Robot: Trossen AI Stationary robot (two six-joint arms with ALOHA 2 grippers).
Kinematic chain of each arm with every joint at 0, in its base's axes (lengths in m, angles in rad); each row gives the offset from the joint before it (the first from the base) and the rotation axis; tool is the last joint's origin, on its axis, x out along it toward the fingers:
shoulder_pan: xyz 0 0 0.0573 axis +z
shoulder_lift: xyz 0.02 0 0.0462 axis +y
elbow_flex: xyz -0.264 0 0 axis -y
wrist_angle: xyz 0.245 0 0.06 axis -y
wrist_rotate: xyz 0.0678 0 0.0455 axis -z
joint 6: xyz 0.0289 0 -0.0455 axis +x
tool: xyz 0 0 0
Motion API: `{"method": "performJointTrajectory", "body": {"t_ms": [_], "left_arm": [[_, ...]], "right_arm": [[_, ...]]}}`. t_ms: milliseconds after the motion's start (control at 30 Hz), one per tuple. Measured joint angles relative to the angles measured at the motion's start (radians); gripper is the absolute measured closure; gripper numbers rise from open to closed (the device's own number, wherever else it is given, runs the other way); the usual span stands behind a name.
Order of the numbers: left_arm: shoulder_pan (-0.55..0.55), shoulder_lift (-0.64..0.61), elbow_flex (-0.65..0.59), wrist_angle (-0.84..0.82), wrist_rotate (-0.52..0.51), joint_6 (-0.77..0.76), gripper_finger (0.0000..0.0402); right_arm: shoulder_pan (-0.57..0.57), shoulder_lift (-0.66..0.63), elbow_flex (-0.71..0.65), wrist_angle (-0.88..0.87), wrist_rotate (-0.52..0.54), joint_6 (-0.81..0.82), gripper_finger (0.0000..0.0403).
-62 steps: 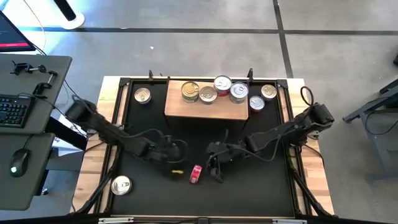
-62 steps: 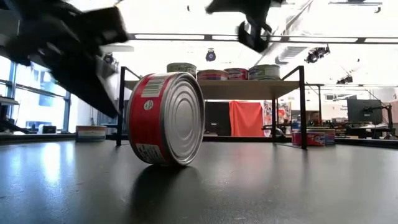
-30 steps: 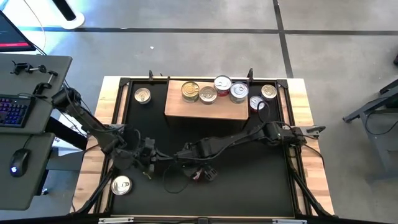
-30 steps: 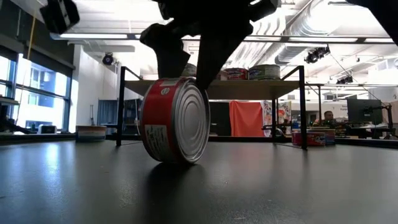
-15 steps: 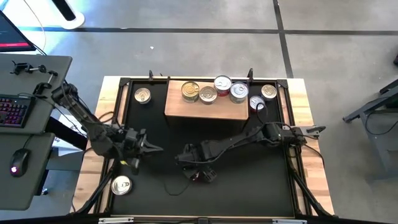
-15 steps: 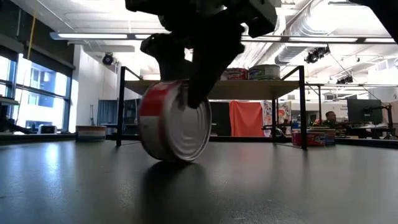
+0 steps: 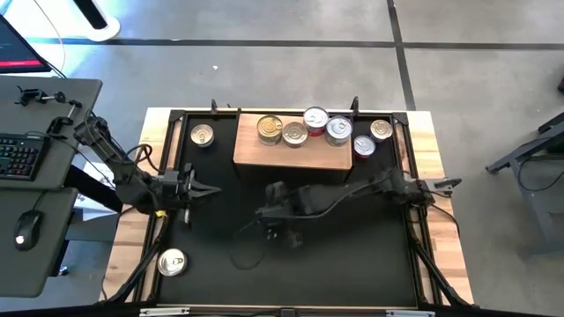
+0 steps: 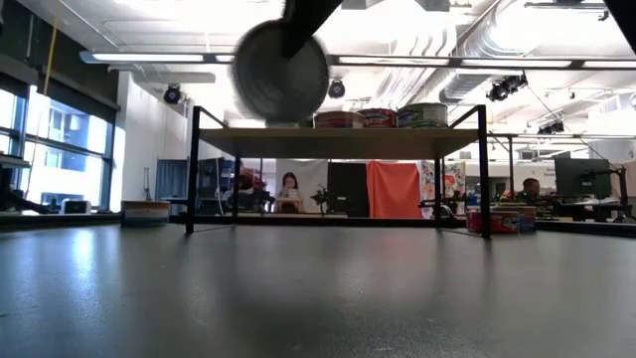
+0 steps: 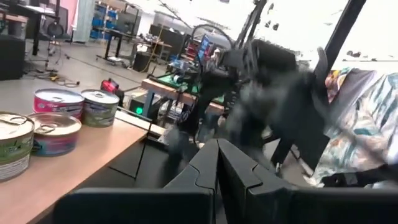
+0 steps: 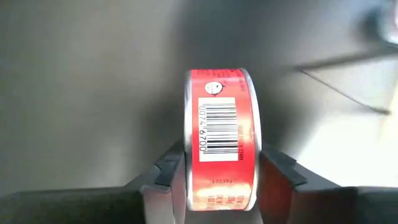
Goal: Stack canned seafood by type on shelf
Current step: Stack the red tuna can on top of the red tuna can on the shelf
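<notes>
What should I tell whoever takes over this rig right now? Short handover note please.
Right gripper: shut on a red-sided can, lifted off the black mat, in front of the shelf.
Left gripper: shut, empty, waiting at the mat's left side.
Done: four cans sit on the shelf.
Left: place the held can; then the cans right of the shelf, far-left one, near-left one.

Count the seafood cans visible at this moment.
9 cans: four on the shelf, two beside its right end, one off its left end, one front-left, one can in the right claw. Stacks may hide others.
</notes>
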Motion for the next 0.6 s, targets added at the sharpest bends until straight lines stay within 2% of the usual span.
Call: {"method": "performJointTrajectory", "body": {"t_ms": [333, 467, 600], "left_arm": [[0.019, 0.004, 0.0, -0.12, -0.016, -0.135, 0.0401], [0.037, 0.011, 0.0, -0.141, -0.016, -0.168, 0.0401], [0.053, 0.031, 0.0, -0.144, -0.016, -0.177, 0.0401]], "right_arm": [[-0.21, -0.296, -0.032, -0.194, 0.438, 0.116, 0.0286], [-0.315, -0.377, -0.03, -0.219, 0.477, 0.108, 0.0286], [-0.386, -0.366, -0.034, -0.25, 0.507, 0.039, 0.0286]]}}
